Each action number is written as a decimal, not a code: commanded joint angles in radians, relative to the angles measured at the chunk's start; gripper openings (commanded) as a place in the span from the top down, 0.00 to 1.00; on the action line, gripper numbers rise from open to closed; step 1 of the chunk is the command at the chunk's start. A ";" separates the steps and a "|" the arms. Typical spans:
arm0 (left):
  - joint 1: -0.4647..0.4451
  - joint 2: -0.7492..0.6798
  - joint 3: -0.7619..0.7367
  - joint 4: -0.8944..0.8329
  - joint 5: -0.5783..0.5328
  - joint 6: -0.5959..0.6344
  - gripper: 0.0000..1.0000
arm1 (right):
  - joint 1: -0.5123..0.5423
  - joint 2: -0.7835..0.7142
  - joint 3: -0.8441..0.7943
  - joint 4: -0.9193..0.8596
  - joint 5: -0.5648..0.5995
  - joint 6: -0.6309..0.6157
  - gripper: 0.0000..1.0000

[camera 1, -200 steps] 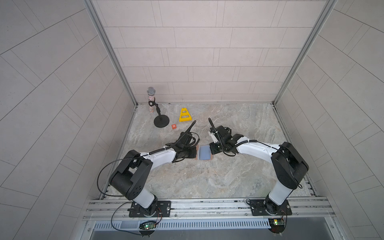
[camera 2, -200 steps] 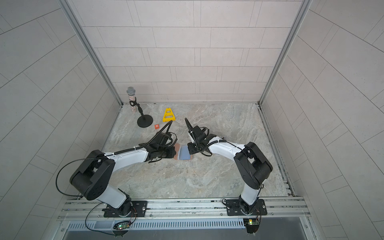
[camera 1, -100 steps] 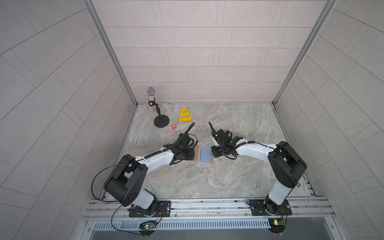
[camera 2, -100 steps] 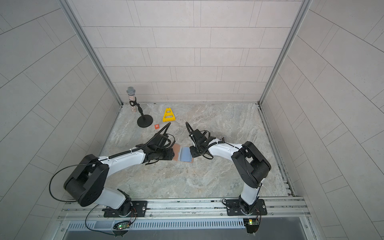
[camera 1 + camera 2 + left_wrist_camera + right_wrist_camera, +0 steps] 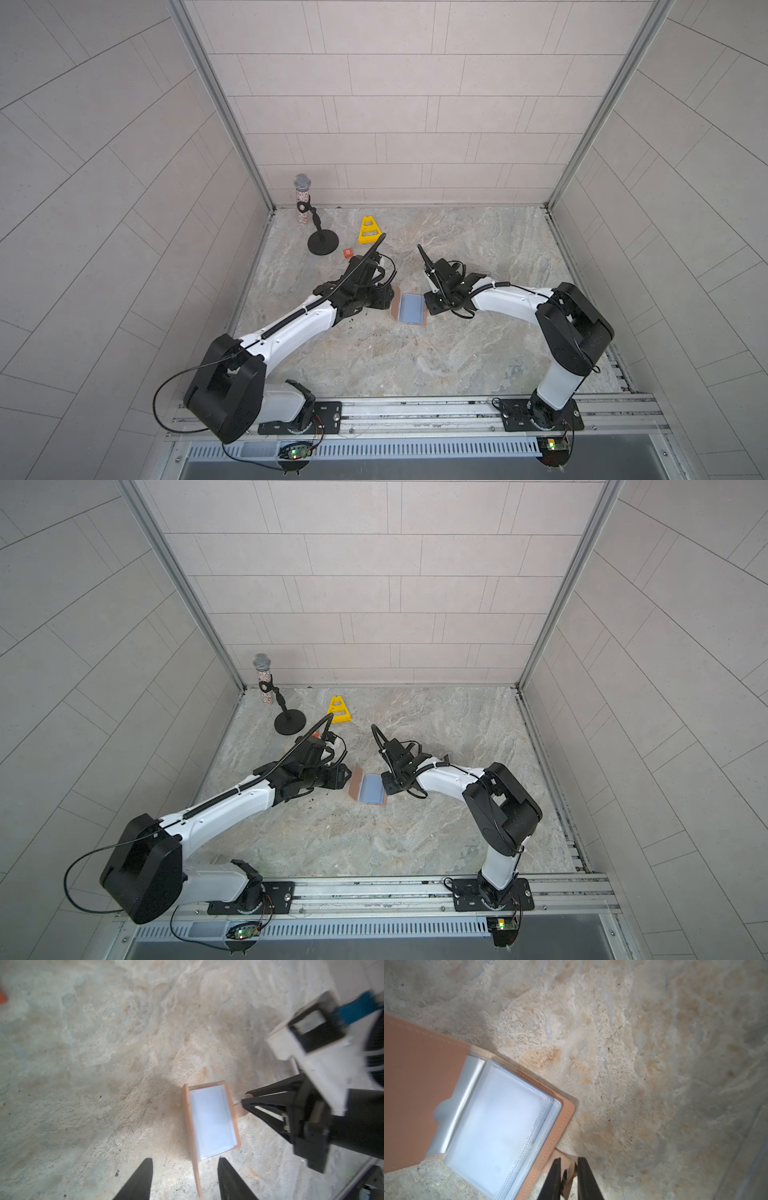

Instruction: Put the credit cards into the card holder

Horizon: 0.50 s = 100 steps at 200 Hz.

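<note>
The tan-pink card holder (image 5: 409, 309) (image 5: 370, 788) lies open on the stone table between my two grippers, its clear sleeves (image 5: 500, 1126) facing up. Its left cover (image 5: 192, 1138) stands on edge. My left gripper (image 5: 185, 1160) (image 5: 387, 297) is open, and that raised cover's edge runs between the fingers without touching either. My right gripper (image 5: 569, 1159) (image 5: 428, 304) is shut on the holder's small snap tab (image 5: 241, 1111) at the right side. The credit cards are out of view.
A microphone on a black round stand (image 5: 322, 246) is at the back left, beside a yellow triangular piece (image 5: 369, 230) and a small orange square tag (image 5: 347, 252). Tiled walls close in the table on three sides. A metal rail (image 5: 415, 409) runs along the front.
My left gripper has opened and let go of the holder's left cover, which stays raised. My right gripper keeps its place at the tab.
</note>
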 commanded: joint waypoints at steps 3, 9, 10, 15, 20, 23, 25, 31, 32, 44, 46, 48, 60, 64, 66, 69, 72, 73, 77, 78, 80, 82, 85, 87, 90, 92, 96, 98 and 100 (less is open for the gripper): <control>-0.006 -0.018 0.019 0.063 0.127 0.014 0.46 | 0.002 -0.012 0.004 -0.017 0.016 0.000 0.85; -0.006 -0.014 0.015 0.088 0.159 0.003 0.47 | 0.002 -0.013 0.004 -0.015 0.014 0.001 0.86; -0.006 -0.012 0.014 0.094 0.166 0.001 0.47 | 0.002 -0.013 0.004 -0.014 0.012 0.001 0.86; -0.006 -0.006 0.013 0.115 0.194 -0.009 0.47 | 0.002 -0.012 0.005 -0.014 0.012 0.002 0.86; -0.006 0.003 0.010 0.136 0.220 -0.021 0.48 | 0.002 -0.013 0.005 -0.013 0.011 0.004 0.87; -0.006 0.010 0.007 0.150 0.234 -0.030 0.49 | 0.002 -0.012 0.005 -0.012 0.011 0.004 0.87; -0.006 0.014 0.005 0.158 0.241 -0.036 0.49 | 0.002 -0.012 0.003 -0.012 0.011 0.004 0.87; -0.006 0.033 0.003 0.184 0.262 -0.054 0.50 | 0.002 -0.012 0.003 -0.011 0.009 0.004 0.88; -0.006 0.036 0.003 0.187 0.263 -0.056 0.50 | 0.002 -0.013 0.003 -0.011 0.009 0.005 0.88; -0.006 0.079 0.006 0.209 0.269 -0.084 0.54 | 0.002 -0.015 0.000 -0.008 0.008 0.005 0.89; -0.006 0.087 0.008 0.211 0.269 -0.087 0.55 | 0.002 -0.016 0.000 -0.008 0.008 0.005 0.89; -0.006 0.094 0.008 0.213 0.268 -0.092 0.55 | 0.002 -0.017 -0.002 -0.008 0.008 0.006 0.89; -0.006 0.134 0.013 0.231 0.274 -0.109 0.59 | 0.002 -0.021 -0.004 -0.007 0.009 0.005 0.89; -0.006 0.147 0.012 0.237 0.273 -0.116 0.60 | 0.002 -0.023 -0.005 -0.008 0.010 0.005 0.89; -0.005 0.154 0.012 0.241 0.270 -0.120 0.60 | 0.002 -0.023 -0.005 -0.008 0.010 0.005 0.89; -0.006 0.161 0.012 0.243 0.266 -0.124 0.61 | 0.002 -0.024 -0.006 -0.008 0.013 0.005 0.89; -0.006 0.170 0.014 0.244 0.261 -0.126 0.61 | 0.002 -0.025 -0.006 -0.008 0.015 0.004 0.89; -0.006 0.173 0.015 0.244 0.260 -0.127 0.61 | 0.002 -0.025 -0.006 -0.009 0.015 0.004 0.89; -0.006 0.185 0.017 0.241 0.256 -0.126 0.62 | 0.002 -0.025 -0.007 -0.010 0.018 0.004 0.89; -0.006 0.188 0.017 0.239 0.254 -0.126 0.63 | 0.002 -0.025 -0.006 -0.010 0.019 0.004 0.89; -0.006 0.193 0.019 0.236 0.250 -0.125 0.63 | 0.002 -0.025 -0.006 -0.011 0.019 0.003 0.89; -0.006 0.199 0.021 0.231 0.243 -0.125 0.64 | 0.002 -0.027 -0.007 -0.012 0.021 0.002 0.89; -0.006 0.206 0.025 0.221 0.231 -0.122 0.65 | 0.002 -0.029 -0.008 -0.014 0.022 0.001 0.89; -0.005 0.212 0.027 0.209 0.218 -0.122 0.65 | 0.002 -0.029 -0.008 -0.014 0.023 0.001 0.89; -0.005 0.218 0.031 0.192 0.201 -0.119 0.66 | 0.002 -0.031 -0.008 -0.015 0.025 0.000 0.89; -0.006 0.222 0.035 0.180 0.190 -0.116 0.66 | 0.002 -0.031 -0.008 -0.016 0.027 0.000 0.89; -0.006 0.229 0.040 0.158 0.171 -0.109 0.66 | 0.002 -0.033 -0.009 -0.018 0.031 0.000 0.89; -0.005 0.233 0.042 0.147 0.161 -0.104 0.66 | 0.002 -0.032 -0.009 -0.018 0.032 0.000 0.89; -0.006 0.235 0.044 0.136 0.151 -0.101 0.66 | 0.002 -0.034 -0.009 -0.018 0.034 -0.001 0.89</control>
